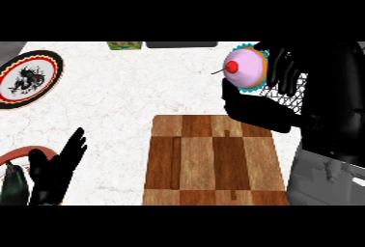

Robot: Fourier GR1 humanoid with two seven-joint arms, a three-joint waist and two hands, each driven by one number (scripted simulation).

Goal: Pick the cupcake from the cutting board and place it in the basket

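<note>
Patterned plate (pixel 28 79); green box (pixel 124 45)

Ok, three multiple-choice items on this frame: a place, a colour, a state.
1. Where is the cupcake? A on the cutting board; B in the right hand; C in the left hand.
2. Its frosting colour? A pink; B green; C brown.
3. The left hand is: A open; B shut on the cupcake; C out of view.
Answers: B, the right hand's fingers curl round it, off the board; A, the dome shows pink; A, fingers straight, holding nothing.
</note>
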